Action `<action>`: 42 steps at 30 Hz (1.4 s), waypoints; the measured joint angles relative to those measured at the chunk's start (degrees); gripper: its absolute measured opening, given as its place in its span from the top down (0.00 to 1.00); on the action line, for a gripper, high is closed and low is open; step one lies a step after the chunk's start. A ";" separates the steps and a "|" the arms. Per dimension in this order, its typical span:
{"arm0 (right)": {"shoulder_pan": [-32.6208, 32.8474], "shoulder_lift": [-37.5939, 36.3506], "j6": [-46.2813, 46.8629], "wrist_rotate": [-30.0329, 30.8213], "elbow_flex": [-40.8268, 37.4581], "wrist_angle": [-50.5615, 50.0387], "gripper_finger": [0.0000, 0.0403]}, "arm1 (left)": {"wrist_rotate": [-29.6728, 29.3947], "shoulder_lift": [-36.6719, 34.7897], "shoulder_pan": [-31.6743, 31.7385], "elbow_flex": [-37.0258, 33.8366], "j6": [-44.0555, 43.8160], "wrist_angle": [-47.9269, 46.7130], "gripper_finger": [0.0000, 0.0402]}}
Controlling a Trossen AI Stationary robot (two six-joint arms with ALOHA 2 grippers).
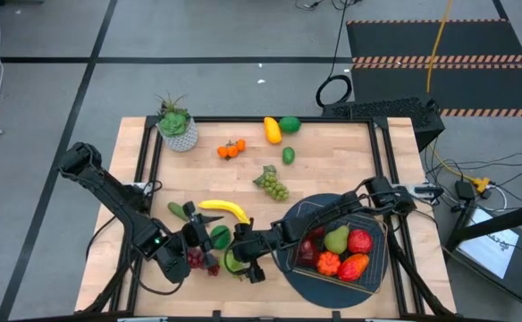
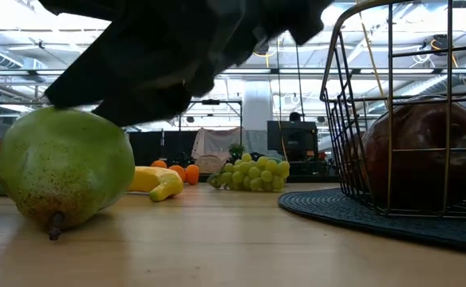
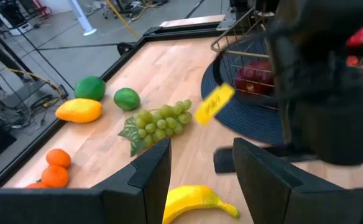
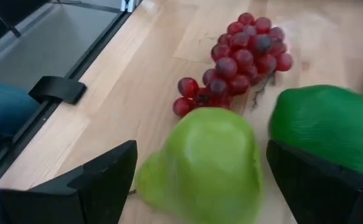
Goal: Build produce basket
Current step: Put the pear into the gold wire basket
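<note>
My right gripper (image 4: 200, 190) reaches from the table's right to the near middle (image 1: 243, 259) and stands open. Its fingers stand on either side of a green pear (image 4: 200, 165) that lies on its side on the table (image 2: 65, 167). Whether a finger touches the pear does not show. Beside the pear lie red grapes (image 4: 243, 50) and a dark green fruit (image 4: 330, 124). My left gripper (image 3: 200, 168) hovers open just left of them (image 1: 198, 238), above the banana (image 3: 197, 202). The wire basket (image 1: 310, 213) on the round blue mat (image 1: 332, 288) holds a pear, red apples and an orange fruit.
Green grapes (image 1: 273, 185) lie mid-table. Oranges (image 1: 231, 149), a lime (image 1: 289, 155), a yellow fruit (image 1: 272, 131) and a green fruit (image 1: 290, 124) lie farther back. A potted plant (image 1: 177, 127) stands at the far left corner, and a cucumber (image 1: 180, 211) lies left of the banana.
</note>
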 joint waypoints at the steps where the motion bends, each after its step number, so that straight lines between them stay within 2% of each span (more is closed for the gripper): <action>1: -0.02 0.46 0.21 -0.25 0.00 0.63 0.12 | 0.02 0.00 -0.04 0.00 -0.02 0.02 0.56; 10: -0.82 1.93 2.96 -0.32 -0.04 1.32 0.14 | 0.39 0.00 -0.02 0.00 0.07 -0.04 0.56; 20: -1.03 1.83 3.48 -0.48 -0.02 0.85 0.32 | 0.37 0.00 -0.04 0.00 0.31 -0.11 0.56; 26: -1.03 1.81 4.45 -0.48 0.02 0.83 0.39 | 0.37 0.00 -0.03 0.00 0.61 -0.09 0.56; 42: -0.52 -2.09 6.90 -0.42 0.00 -1.73 0.44 | 0.35 0.00 -0.04 0.00 1.07 0.06 0.56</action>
